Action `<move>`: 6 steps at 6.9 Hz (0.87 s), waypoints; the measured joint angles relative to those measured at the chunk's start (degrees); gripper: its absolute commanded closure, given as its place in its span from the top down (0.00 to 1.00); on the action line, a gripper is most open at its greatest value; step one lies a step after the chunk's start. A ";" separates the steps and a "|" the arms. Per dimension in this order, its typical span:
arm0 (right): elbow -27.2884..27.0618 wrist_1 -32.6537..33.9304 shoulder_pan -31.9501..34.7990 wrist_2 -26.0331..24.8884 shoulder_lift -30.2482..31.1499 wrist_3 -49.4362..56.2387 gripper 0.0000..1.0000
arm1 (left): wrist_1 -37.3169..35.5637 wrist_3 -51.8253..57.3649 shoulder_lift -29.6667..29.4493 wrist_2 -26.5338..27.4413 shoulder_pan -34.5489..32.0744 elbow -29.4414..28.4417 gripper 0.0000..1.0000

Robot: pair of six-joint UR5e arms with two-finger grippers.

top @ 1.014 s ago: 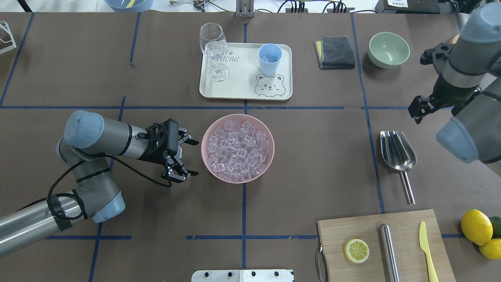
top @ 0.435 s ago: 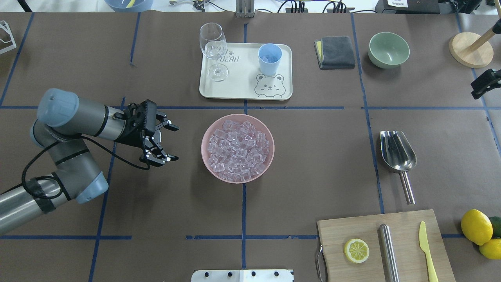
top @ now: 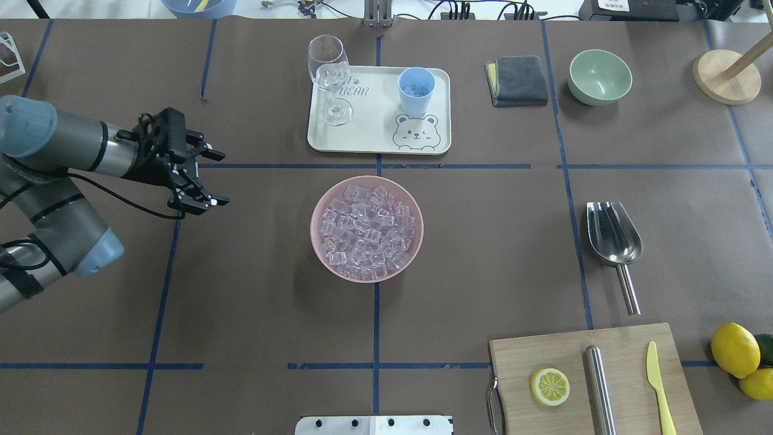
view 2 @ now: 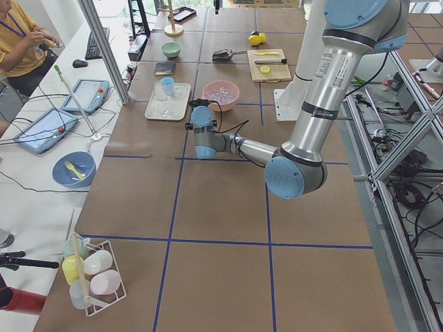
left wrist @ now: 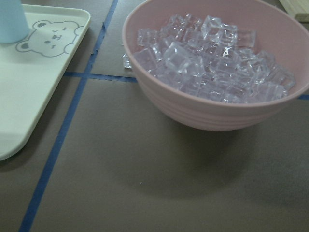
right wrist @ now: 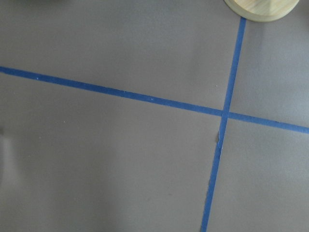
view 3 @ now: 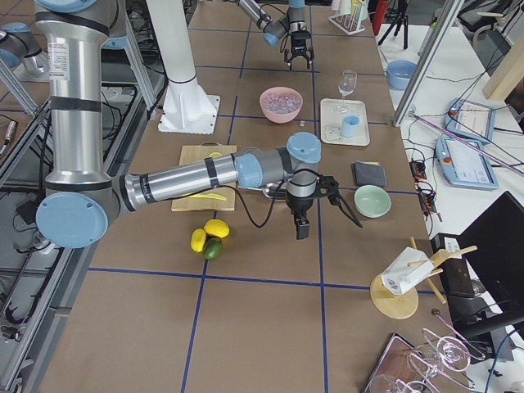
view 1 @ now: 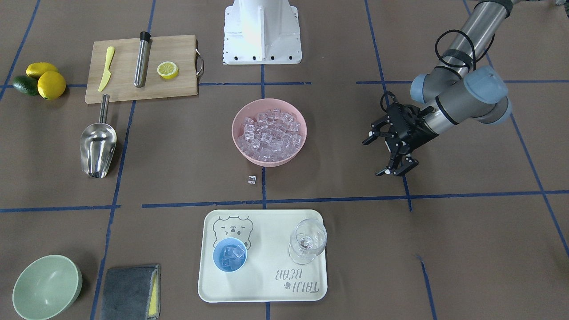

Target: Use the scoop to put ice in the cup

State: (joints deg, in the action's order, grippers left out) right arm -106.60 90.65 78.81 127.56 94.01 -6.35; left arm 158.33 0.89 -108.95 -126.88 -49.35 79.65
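Ice (top: 366, 229) lies mostly heaped in pink bowl (top: 313, 225) mid-bench (top: 253, 314); a few cubes show inside cup. Left tool (top: 224, 178) hangs above bare bench on bowl's left, well apart, jaws spread, nothing held. Right tool (view 3: 332, 201) shows only in the right-end view, near green bowl (view 3: 372, 201); jaws open. Tray (top: 374, 138) carries cup (top: 416, 103) and stemmed glass (top: 329, 66), near each other, not touching. Scoop (top: 613, 232) lies flat on bench at robot's right, trough empty, no tool on it. Stray cube (view 1: 252, 179) sits on bench between bowl and tray. Judgement: filling partly done. Any further load wants right tool square on scoop's round handle, mid-length, so it cannot roll. Dig shallow, carry trough level, tip slowly over cup's narrow mouth, clear of glass; stray cube hints spills come easily. Writing: tray reads "BEAR" with paw mark, word above apparently "TAIJI"; cartoon bear face printed beside cup.
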 measured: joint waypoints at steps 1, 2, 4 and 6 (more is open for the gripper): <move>0.01 -0.41 2.55 2.14 2.70 2.05 1.00 | -2.79 0.07 1.06 1.02 -2.72 0.07 1.00; -0.02 -0.31 4.50 3.15 4.93 2.77 1.00 | -7.88 0.13 1.66 0.91 -5.46 0.46 1.00; -0.02 1.83 6.19 3.47 6.07 2.37 1.00 | -21.58 1.49 1.95 -3.09 -12.81 1.77 1.00; 0.03 2.78 6.44 3.60 6.32 2.14 1.00 | -40.15 9.78 1.98 -4.92 -23.64 3.78 1.00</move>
State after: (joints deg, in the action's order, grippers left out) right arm -106.57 93.43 85.25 131.16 100.33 -4.21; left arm 118.19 10.67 -106.97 -131.80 -72.99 83.44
